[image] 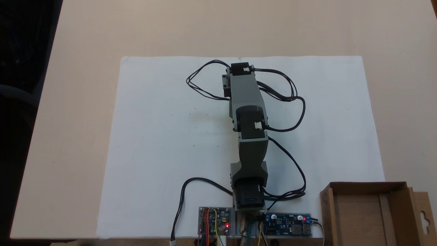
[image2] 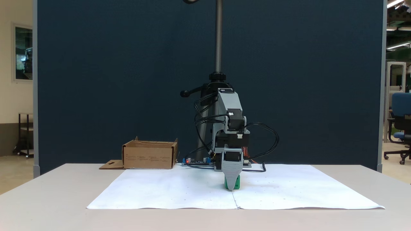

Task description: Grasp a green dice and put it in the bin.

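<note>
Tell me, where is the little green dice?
In a fixed view from the front, the green dice sits on the white paper mid-table, right behind the claw, far right of the cardboard box.

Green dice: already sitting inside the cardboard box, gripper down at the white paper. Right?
No. The green dice is on the white paper, right at the gripper, not in the cardboard box. The front fixed view shows it.

One green dice (image2: pixel 236 184), one bin (image: pixel 362 212), one arm (image: pixel 247 136), two circuit boards (image: pixel 215 222).
</note>
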Robot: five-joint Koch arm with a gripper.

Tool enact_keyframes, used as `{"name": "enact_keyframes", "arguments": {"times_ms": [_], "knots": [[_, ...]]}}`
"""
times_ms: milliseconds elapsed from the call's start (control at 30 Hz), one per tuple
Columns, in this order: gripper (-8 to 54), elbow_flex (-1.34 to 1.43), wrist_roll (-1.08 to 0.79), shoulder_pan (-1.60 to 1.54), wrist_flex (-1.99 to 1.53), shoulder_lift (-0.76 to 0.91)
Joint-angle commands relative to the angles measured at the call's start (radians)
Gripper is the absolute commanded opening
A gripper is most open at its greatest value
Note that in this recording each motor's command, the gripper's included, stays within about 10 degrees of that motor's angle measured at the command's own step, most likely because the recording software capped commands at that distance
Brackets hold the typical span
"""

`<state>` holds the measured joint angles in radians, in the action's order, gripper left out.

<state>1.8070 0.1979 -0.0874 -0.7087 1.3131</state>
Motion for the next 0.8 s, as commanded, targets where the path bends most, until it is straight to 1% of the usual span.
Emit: {"name": "enact_keyframes", "arguments": {"times_ms": [0,67,167,200,267,333,533,767], "knots": [[38.2,-0.028,0.041,-0.008,0.017,0.014],[36.5,-0.028,0.041,-0.008,0.006,0.014],[36.4,-0.028,0.041,-0.008,-0.003,0.012],[35.1,-0.028,0.043,-0.008,-0.005,0.012],[30.1,-0.028,0.043,-0.008,-0.014,0.015],[27.2,-0.028,0.043,-0.006,-0.018,0.017],[12.1,-0.028,0.043,-0.002,-0.023,0.041],[12.1,-0.057,0.043,0.081,-0.014,0.135]]}}
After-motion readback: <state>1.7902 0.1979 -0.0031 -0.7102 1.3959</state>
